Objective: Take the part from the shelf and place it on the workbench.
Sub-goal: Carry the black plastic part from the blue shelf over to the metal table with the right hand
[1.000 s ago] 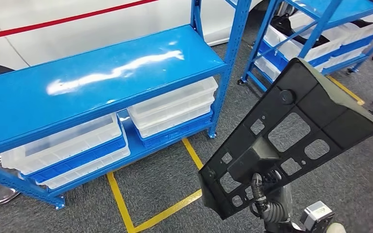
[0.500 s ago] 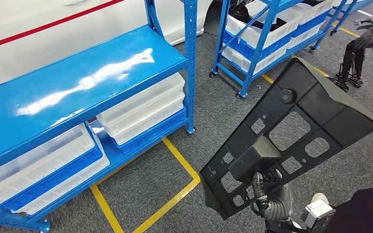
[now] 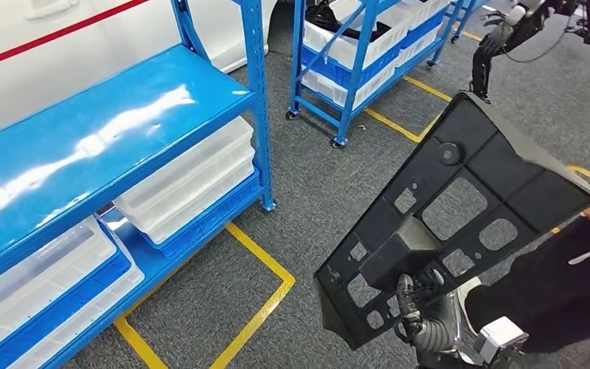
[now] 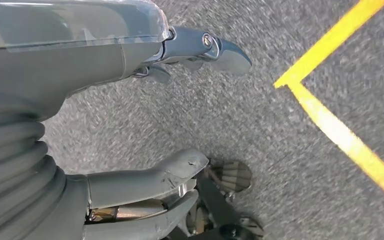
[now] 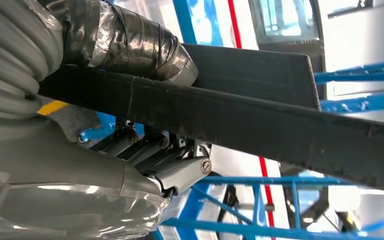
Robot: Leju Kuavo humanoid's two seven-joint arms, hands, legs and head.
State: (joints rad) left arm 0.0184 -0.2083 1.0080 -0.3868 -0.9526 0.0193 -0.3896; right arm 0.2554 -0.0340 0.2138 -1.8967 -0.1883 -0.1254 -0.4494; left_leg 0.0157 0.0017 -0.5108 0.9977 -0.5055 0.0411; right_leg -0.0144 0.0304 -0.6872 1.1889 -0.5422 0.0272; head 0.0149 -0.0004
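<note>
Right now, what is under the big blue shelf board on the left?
Under the blue shelf board, translucent white bins sit stacked on blue trays on the lower level. What the bins contain cannot be seen; the board covers their back parts.

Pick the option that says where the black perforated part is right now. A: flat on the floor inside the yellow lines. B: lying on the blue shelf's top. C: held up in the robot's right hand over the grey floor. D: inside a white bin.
C: the black part stands tilted above the grey floor, with the right hand gripping its lower edge.
</note>
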